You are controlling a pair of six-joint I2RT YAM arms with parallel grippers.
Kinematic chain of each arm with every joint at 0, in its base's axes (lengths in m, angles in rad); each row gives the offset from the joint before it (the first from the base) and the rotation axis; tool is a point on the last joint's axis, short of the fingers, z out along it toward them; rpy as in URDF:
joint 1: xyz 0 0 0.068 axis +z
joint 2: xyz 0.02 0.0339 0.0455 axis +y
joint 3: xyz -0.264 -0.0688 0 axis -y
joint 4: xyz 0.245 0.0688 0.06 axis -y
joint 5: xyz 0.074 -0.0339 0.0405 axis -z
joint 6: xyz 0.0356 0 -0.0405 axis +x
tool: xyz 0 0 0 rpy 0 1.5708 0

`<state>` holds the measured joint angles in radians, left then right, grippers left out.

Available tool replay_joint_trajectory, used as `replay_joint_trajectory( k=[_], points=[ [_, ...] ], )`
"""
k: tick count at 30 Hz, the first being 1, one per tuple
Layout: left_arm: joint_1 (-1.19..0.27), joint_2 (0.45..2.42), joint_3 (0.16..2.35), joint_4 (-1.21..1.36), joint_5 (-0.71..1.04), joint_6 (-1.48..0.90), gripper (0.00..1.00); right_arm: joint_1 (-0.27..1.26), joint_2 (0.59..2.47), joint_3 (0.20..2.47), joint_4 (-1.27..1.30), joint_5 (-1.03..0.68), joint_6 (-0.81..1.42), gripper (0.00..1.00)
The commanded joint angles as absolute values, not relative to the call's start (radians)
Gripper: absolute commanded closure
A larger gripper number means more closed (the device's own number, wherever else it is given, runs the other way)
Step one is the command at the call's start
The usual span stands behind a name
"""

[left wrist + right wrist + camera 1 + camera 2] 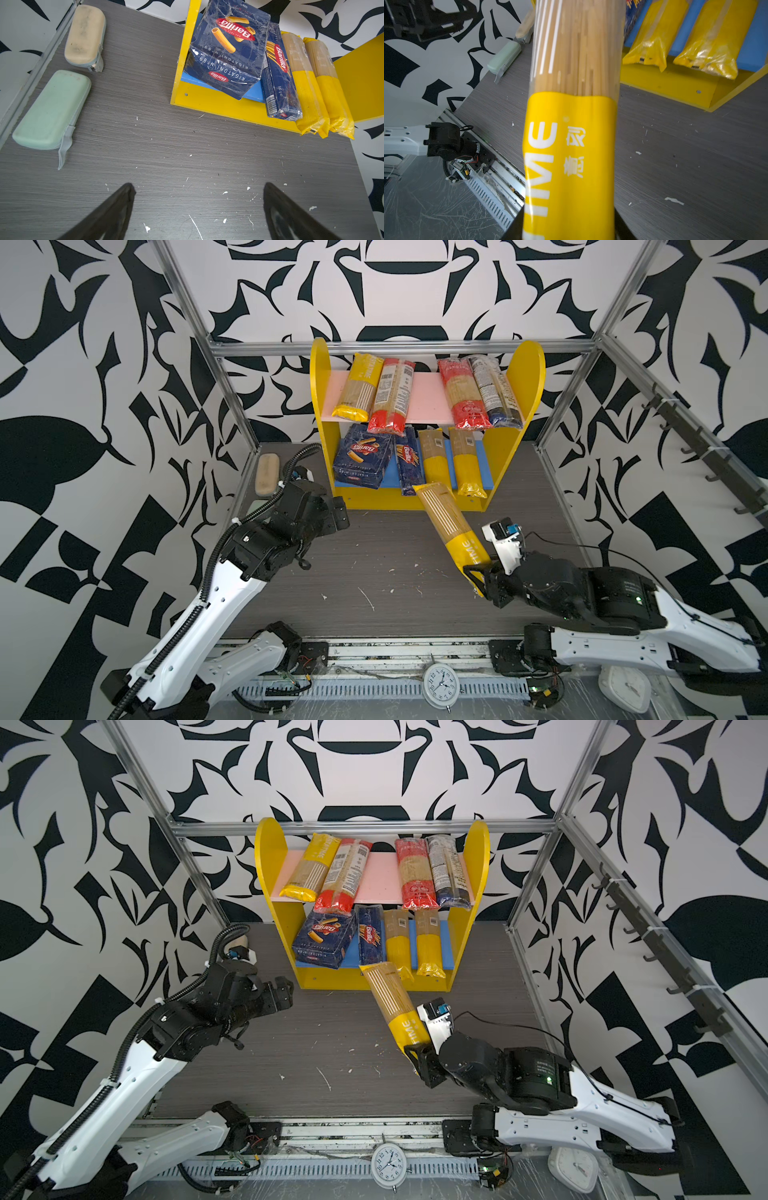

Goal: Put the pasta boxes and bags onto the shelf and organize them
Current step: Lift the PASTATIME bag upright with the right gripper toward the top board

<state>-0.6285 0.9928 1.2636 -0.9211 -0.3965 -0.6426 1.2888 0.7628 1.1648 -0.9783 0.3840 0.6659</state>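
Note:
The yellow shelf (325,406) stands at the back. Its pink upper board (428,402) carries one yellow-ended bag (357,385), two red ones (390,396) and a dark blue one (496,391). The blue lower board (484,464) holds the wide pasta box (363,456), the narrow pasta box (409,466) and two yellow bags (467,466). My right gripper (478,574) (569,228) is shut on the yellow end of another bag (446,522) (571,145). That bag is tilted, its far end at the shelf's front edge. My left gripper (338,512) (198,187) hovers open and empty, left of the shelf.
A beige case (266,474) and a green case (52,110) lie by the left frame rail. Two white clocks (440,686) (623,689) sit at the near edge. A rail of hooks (706,456) runs along the right wall. Pasta crumbs dot the grey table (374,572).

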Motion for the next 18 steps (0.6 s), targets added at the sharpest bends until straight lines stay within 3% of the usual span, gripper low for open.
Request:
replay_joint_trajectory(
  k=[1,13,18],
  points=[
    [-0.630,0.994,1.302,-0.958,-0.397,-0.618,0.01,1.288,0.793,1.317,-0.851,0.474,0.565,1.00],
    [-0.630,0.975,1.252,-0.922,-0.362,-0.586,0.01,1.287,1.044,1.761,-0.885,0.573,0.346,1.00],
    [-0.630,0.951,1.232,-0.895,-0.345,-0.581,0.01,1.287,1.130,1.889,-0.848,0.732,0.256,1.00]
  ],
)
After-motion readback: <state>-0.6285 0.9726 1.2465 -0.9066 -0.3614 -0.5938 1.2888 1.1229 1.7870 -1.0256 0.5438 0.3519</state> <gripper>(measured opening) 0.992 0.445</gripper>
